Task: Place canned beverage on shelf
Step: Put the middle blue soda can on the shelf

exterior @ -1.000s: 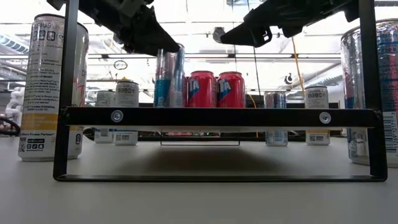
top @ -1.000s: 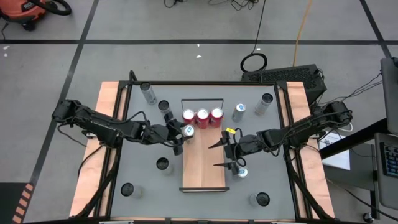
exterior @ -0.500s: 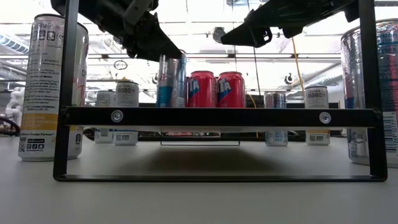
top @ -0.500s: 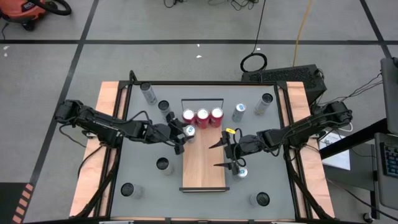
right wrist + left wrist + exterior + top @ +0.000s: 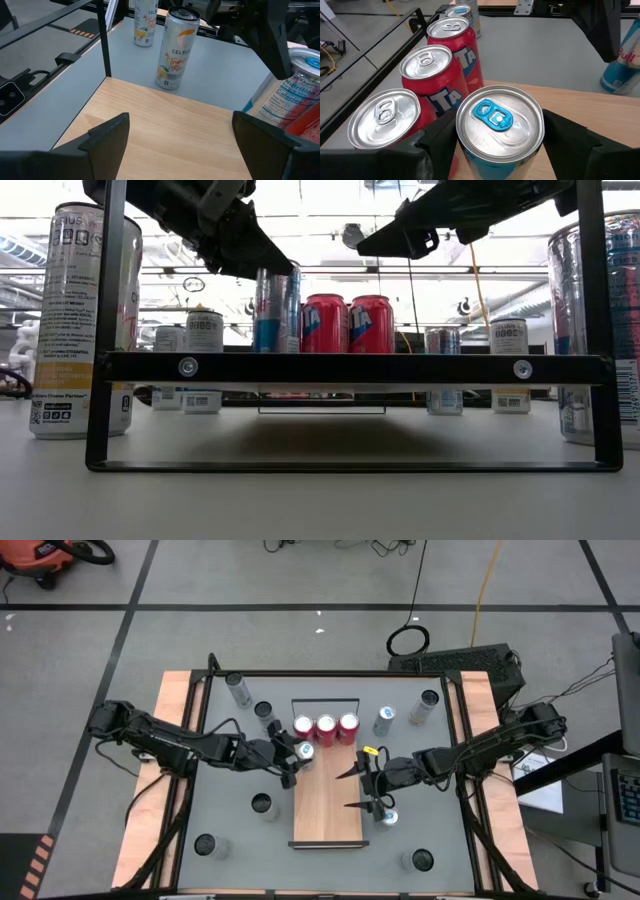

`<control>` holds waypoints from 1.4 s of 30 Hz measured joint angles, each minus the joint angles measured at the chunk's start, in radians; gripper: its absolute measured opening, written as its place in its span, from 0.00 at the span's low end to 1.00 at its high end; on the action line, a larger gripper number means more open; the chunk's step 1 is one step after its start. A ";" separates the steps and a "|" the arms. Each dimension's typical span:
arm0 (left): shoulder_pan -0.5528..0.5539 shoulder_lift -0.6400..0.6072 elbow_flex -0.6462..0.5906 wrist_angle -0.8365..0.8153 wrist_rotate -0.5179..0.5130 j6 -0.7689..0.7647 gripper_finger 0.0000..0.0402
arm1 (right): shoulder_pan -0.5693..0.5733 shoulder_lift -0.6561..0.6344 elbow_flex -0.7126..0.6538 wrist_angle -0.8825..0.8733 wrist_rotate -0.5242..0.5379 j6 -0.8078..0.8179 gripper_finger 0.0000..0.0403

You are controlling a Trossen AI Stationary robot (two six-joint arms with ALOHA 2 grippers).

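Spotted the blue-tabbed can (image 5: 500, 125) upright on the shelf (image 5: 325, 805), right up against a row of three red cans (image 5: 326, 727) lined along the black wire rail (image 5: 326, 702). Found the left hand (image 5: 292, 757) wrapped around that can from the shelf's left edge; could not tell whether gripping or let loose. Caught the right hand (image 5: 362, 788) hanging wide open over the shelf's right edge, nothing in it, a small can (image 5: 388, 816) just beside it down on the surface (image 5: 440, 790). Picked out a tall pale Celsius can (image 5: 175, 47) off the shelf's left side, plus more cans scattered round the grey surface. Noted grey floor beyond with black lines and an orange vacuum (image 5: 45, 555).
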 joint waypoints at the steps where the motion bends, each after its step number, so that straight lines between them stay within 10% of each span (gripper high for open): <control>1: -0.002 0.000 0.000 -0.001 0.001 0.001 0.66 | 0.000 0.000 0.000 -0.004 0.000 0.000 0.79; 20: -0.031 -0.098 0.037 -0.005 -0.005 -0.002 0.80 | 0.005 -0.016 0.000 -0.014 0.003 -0.001 0.79; 34: -0.051 -0.280 0.039 -0.170 -0.244 -0.035 0.80 | 0.012 -0.181 0.000 -0.145 0.011 -0.075 0.79; 42: -0.051 -0.312 0.035 -0.199 -0.263 -0.036 0.80 | 0.010 -0.308 0.000 -0.309 0.267 -0.063 0.79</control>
